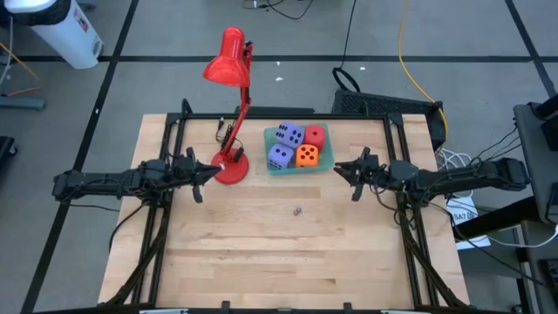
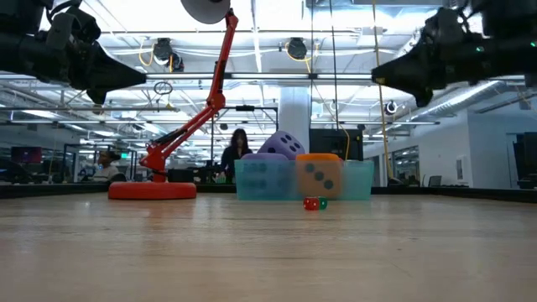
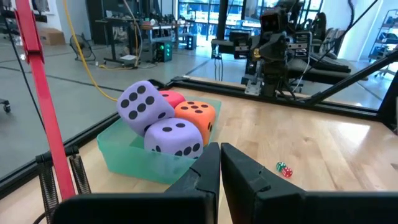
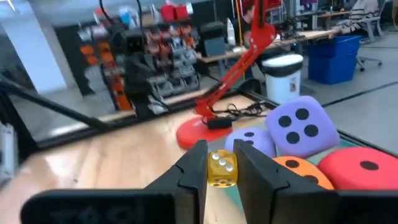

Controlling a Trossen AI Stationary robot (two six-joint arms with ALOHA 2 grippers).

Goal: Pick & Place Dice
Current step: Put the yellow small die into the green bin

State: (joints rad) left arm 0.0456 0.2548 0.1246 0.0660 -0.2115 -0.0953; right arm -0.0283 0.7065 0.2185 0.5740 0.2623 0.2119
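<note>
Near the surface's far edge, your four dice (image 1: 296,146) sit in a green tray (image 1: 272,166). Right pincer (image 4: 221,168) grips a small yellow die (image 4: 221,167) beside the tray; left pincer (image 3: 220,163) hovers with fingers nearly together. No readable writing.

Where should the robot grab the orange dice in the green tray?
Probably from straight above, fingers on the orange dice's two open flat sides, toward the tray wall and toward the red one. The purple dice presses against another side, leaving no gap.
</note>
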